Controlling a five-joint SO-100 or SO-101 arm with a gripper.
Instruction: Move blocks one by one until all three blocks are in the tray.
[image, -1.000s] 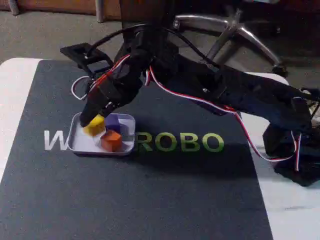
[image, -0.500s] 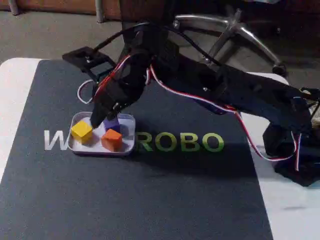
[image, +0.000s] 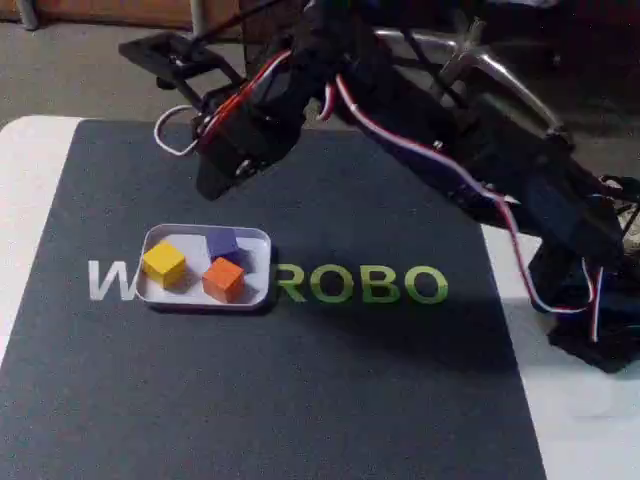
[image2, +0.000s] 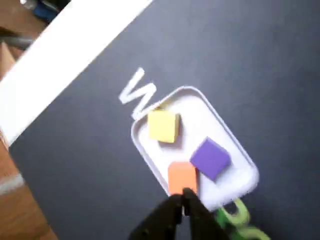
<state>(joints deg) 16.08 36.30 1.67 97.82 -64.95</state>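
Hovering with nothing in its grasp, your gripper (image2: 183, 202) hangs with fingertips pressed together above the tray (image: 255, 240), where the yellow block (image: 164, 263), orange block (image: 223, 279) and purple block (image: 222, 242) sit directly below it on the dark mat (image: 300, 380).

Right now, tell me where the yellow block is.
In the fixed view the yellow block sits in the tray at its left end, left of the orange block and the purple block, apart from both.
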